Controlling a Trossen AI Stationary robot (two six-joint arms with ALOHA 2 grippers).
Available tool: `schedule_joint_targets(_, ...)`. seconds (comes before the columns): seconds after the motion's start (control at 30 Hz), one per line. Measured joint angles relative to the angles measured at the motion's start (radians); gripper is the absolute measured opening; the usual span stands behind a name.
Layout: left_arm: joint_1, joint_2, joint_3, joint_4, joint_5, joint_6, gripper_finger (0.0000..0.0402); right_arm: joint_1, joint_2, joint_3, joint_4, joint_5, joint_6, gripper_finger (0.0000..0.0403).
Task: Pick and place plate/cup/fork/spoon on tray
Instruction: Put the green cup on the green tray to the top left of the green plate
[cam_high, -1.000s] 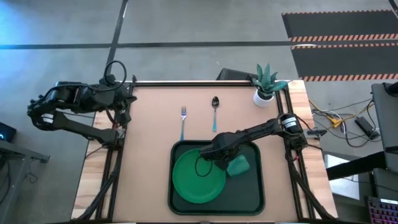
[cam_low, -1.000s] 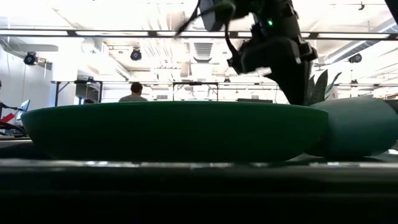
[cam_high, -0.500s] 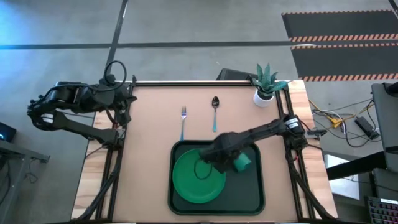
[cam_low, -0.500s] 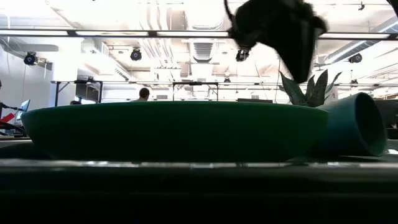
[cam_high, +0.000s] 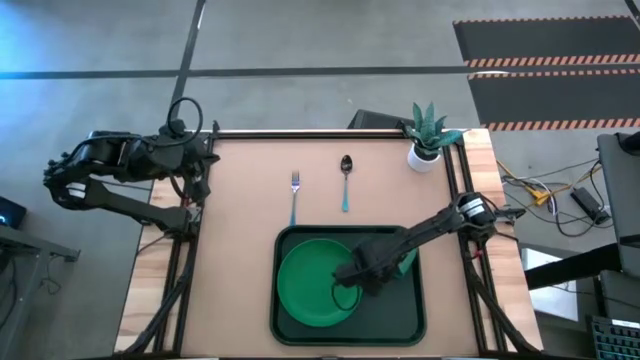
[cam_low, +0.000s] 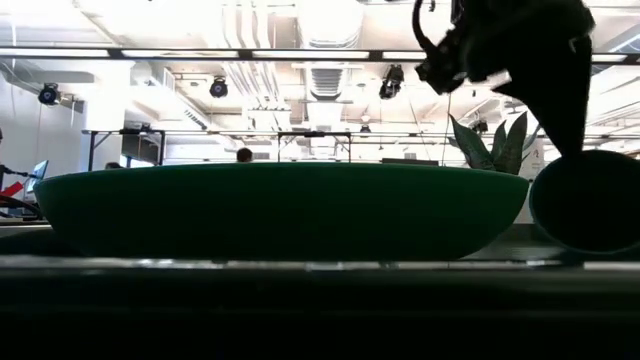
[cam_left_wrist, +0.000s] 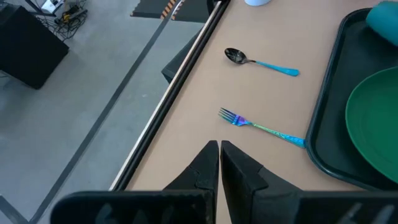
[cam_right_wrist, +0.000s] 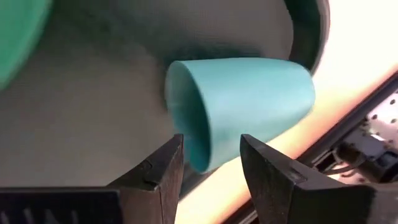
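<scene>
The green cup (cam_right_wrist: 242, 102) lies on its side on the dark green tray (cam_high: 415, 330), to the right of the green plate (cam_high: 310, 285), which rests flat in the tray. In the low view the cup's mouth (cam_low: 590, 200) faces the near edge. My right gripper (cam_right_wrist: 211, 140) hangs open over the tray just short of the cup, beside the plate's right rim (cam_high: 352, 280); I see no touch. The fork (cam_left_wrist: 258, 127) and the spoon (cam_left_wrist: 261, 61) lie on the table beyond the tray. My left gripper (cam_left_wrist: 219, 144) waits shut at the table's left edge.
A white pot with a spiky green plant (cam_high: 425, 150) stands at the far right corner. Bare tabletop lies left of the tray and around the fork (cam_high: 294, 195) and spoon (cam_high: 345, 180). People show in the room behind the table.
My right gripper has moved toward the table's near edge, close by the cup and along the plate's right rim. The cup has stayed on its side in the tray and has turned about, so that its mouth now faces the near edge.
</scene>
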Motion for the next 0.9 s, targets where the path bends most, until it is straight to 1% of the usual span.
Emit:
schedule_joint_targets(0.13, 0.000, 0.003, 0.000, 0.000, 0.014, -0.001, 0.0000, 0.001, 0.000, -0.043, 0.001, 0.001, -0.049, 0.0148)
schedule_joint_targets(0.33, 0.000, 0.010, 0.000, 0.001, 0.023, -0.003, 0.0000, 0.000, -0.001, -0.098, 0.002, 0.011, -0.060, 0.0145)
schedule_joint_targets(0.47, 0.000, 0.012, 0.000, 0.001, 0.023, -0.003, 0.0000, 0.001, -0.002, -0.111, 0.001, 0.069, -0.060, 0.0139)
schedule_joint_targets(0.57, 0.000, 0.017, 0.000, 0.002, 0.023, -0.004, 0.0000, -0.001, -0.002, -0.113, 0.003, 0.080, -0.057, 0.0109)
schedule_joint_targets(0.7, 0.000, 0.020, 0.000, 0.002, 0.024, -0.004, 0.0000, -0.002, -0.001, -0.116, -0.001, 0.080, -0.050, 0.0029)
schedule_joint_targets(0.8, 0.000, 0.023, 0.000, 0.002, 0.024, -0.002, 0.0000, -0.002, 0.001, -0.116, 0.018, 0.084, -0.052, 0.0014)
schedule_joint_targets(0.9, 0.001, 0.024, 0.000, 0.002, 0.026, -0.001, 0.0000, -0.002, 0.001, -0.115, 0.021, 0.084, -0.048, 0.0010)
